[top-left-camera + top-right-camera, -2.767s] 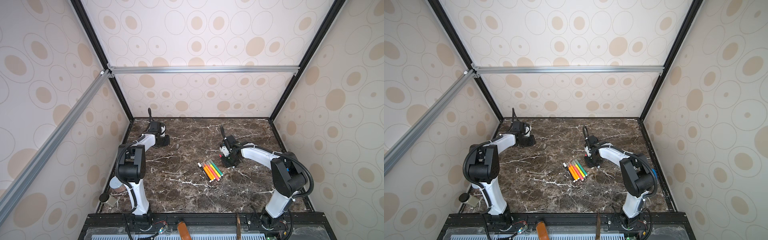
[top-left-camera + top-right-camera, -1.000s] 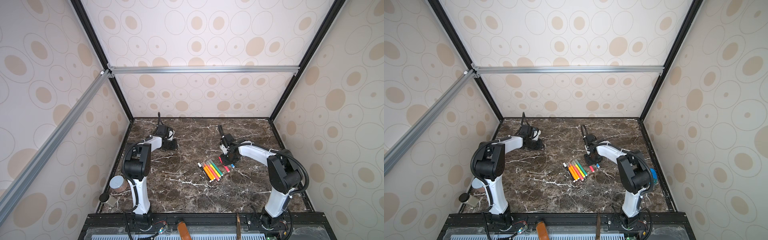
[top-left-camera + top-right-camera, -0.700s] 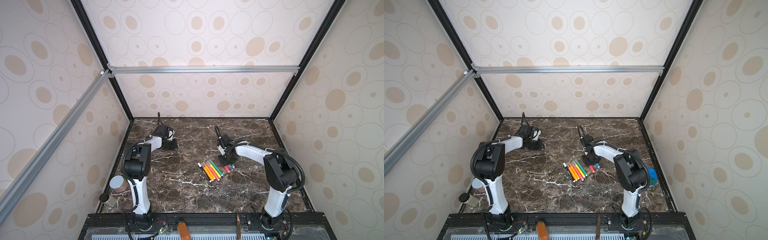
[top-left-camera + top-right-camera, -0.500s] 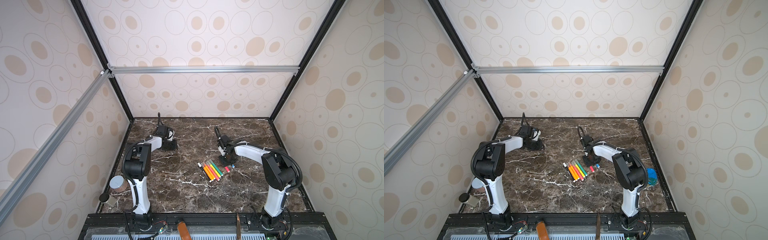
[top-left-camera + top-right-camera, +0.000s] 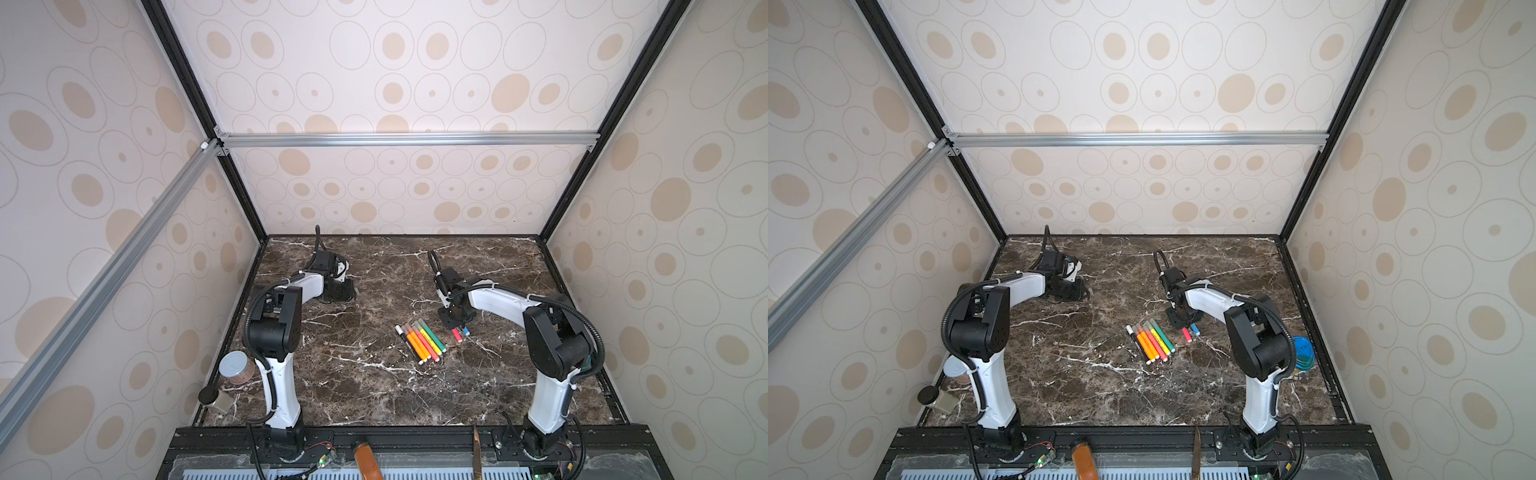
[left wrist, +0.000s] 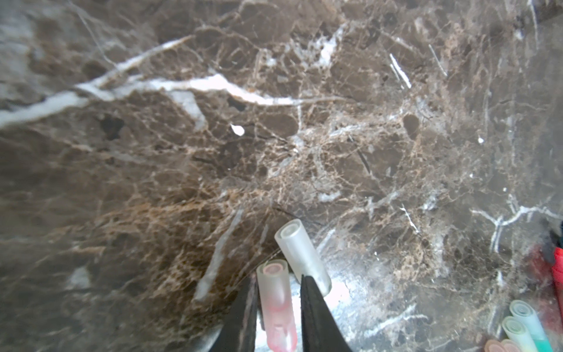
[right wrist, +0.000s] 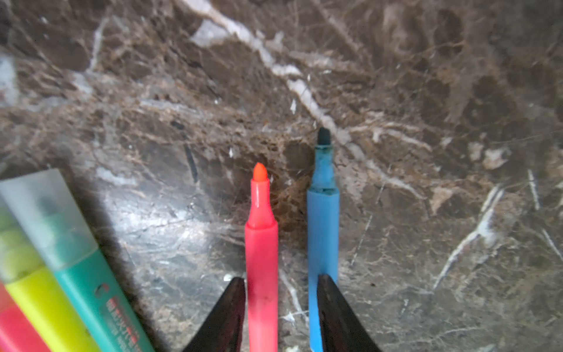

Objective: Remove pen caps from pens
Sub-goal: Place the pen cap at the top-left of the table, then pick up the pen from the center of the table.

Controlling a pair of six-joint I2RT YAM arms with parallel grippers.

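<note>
The left gripper (image 6: pixel 276 276) sits low over the table (image 5: pixel 365 395), well apart from the pens. Its jaws are parted only slightly, with a reddish cap (image 6: pixel 275 304) lying between them. A thin gap shows on one side, so the cap looks let go rather than pinched, though the blur makes that uncertain. A clear cap (image 6: pixel 300 253) lies just beside it, so this seems to be the spot for pulled caps.

The right gripper (image 7: pixel 281 277) stands open astride the bare red pen (image 7: pixel 261 253), gripping nothing. The bare blue pen (image 7: pixel 323 228) lies alongside, kept apart from the row of capped pens (image 5: pixel 419 343) that likely wait their turn.

In both top views the left gripper hides the caps. The right wrist view cuts off both bare pens' back ends.
</note>
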